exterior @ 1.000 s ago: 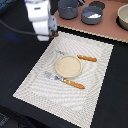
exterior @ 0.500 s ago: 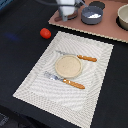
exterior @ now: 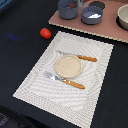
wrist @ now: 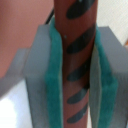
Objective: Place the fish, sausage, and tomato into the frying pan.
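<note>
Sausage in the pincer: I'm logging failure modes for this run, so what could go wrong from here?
1. The sausage lies roughly level between the green pads; it might tip over the frying pan's low wall.
2. The tomato sits on bare dark table, so a nudge could roll it away.

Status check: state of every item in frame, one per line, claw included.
claw: shut on the sausage, pads on both sides
sausage: held, roughly level between the pads
tomato: loose on the dark table, outside any pan
plate: empty, on the placemat
knife: flat beside the plate
fork: flat beside the plate
grey pot: upright on the pink board, contents unclear
</note>
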### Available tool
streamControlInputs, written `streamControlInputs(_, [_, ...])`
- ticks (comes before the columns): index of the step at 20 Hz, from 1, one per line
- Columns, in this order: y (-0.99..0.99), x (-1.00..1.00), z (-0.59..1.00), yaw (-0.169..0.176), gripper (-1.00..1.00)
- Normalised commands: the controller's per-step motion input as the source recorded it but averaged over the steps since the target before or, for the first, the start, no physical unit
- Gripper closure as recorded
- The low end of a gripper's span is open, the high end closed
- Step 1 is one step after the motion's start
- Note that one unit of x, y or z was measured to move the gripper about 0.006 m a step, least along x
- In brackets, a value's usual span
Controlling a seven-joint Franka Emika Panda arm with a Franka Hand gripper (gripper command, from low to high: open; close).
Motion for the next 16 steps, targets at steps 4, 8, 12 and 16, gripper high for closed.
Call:
streamControlInputs(4, [0.88,0.70,0.00,0.000,1.00])
streamControlInputs(8, [0.87,0.70,-0.02,0.000,1.00])
streamControlInputs(12, [0.78,0.67,-0.07,0.000,1.00])
streamControlInputs(16, [0.58,0.48,-0.13,0.000,1.00])
